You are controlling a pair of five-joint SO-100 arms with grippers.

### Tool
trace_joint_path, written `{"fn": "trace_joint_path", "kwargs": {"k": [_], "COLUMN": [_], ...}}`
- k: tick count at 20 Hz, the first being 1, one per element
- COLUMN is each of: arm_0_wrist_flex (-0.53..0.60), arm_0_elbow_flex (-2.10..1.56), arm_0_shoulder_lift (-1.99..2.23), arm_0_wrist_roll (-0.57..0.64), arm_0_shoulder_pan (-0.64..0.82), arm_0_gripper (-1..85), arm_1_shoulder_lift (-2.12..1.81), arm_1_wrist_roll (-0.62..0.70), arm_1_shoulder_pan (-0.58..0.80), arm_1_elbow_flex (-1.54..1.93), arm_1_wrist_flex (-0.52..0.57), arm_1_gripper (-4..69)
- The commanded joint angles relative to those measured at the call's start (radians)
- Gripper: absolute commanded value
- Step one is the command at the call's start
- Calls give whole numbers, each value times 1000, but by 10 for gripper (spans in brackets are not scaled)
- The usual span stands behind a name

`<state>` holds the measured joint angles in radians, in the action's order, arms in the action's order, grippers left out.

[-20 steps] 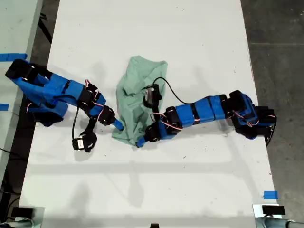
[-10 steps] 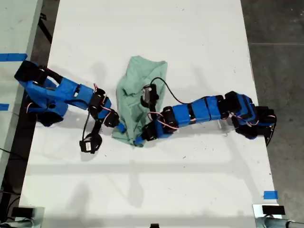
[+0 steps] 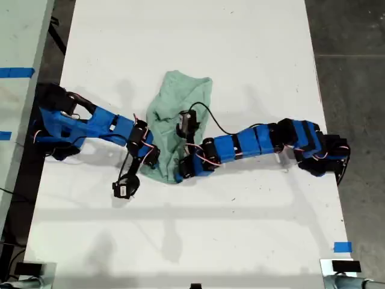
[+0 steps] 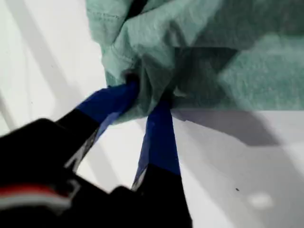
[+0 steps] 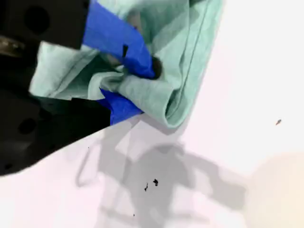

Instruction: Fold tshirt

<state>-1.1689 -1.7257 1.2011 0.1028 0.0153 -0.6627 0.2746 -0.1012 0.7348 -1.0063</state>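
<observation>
The pale mint-green tshirt (image 3: 178,99) lies bunched and narrow mid-table in the exterior view. My first gripper (image 3: 154,160) reaches in from the exterior view's left and is shut on the cloth's lower left edge. In the first wrist view its blue fingers (image 4: 114,102) pinch a wad of the tshirt (image 4: 213,57); the gripper (image 4: 146,95) has table beneath it. My second gripper (image 3: 179,175), coming from the exterior view's right, is shut on the shirt's lowest corner. Seen from the second wrist, that gripper (image 5: 144,91) clamps a folded hem of the tshirt (image 5: 190,47).
The white table (image 3: 240,48) stretches well beyond the shirt on all sides. A blue tape mark (image 3: 342,247) sits near its lower right corner in the exterior view. Dark floor (image 3: 355,72) borders the exterior view's right; another surface with blue tape (image 3: 16,72) borders its left.
The first arm has stretched toward the exterior view's right, pushing into the shirt's edge. The second arm shifted left. The shirt's lower part is narrower and more bunched between the two grippers.
</observation>
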Motion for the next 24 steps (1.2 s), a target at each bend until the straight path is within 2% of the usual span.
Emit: {"fn": "trace_joint_path", "kwargs": {"k": [1,5,10,14,17,20,24], "arm_0_wrist_flex": [-14,-78,-44,-6,32,38,-98], "arm_0_elbow_flex": [23,141,259,371,410,422,407], "arm_0_shoulder_lift": [8,26,97,95,95,144,285], "arm_0_wrist_roll": [-66,-192,-314,-325,-337,-341,-287], "arm_0_shoulder_pan": [-49,-164,-296,-371,-400,-371,-245], "arm_0_gripper": [0,0,0,0,0,0,0], "arm_1_shoulder_lift": [-20,-106,-235,-308,-333,-348,-407], "arm_1_wrist_roll": [-17,-12,3,-26,-44,18,190], "arm_1_shoulder_pan": [-48,-103,-170,-244,-287,-229,-61], "arm_1_elbow_flex": [-67,-66,-64,-63,-63,-63,-61], "arm_1_wrist_flex": [-34,-167,-305,-339,-304,-325,-331], "arm_1_gripper": [-14,-14,-14,-13,-13,-13,-13]}}
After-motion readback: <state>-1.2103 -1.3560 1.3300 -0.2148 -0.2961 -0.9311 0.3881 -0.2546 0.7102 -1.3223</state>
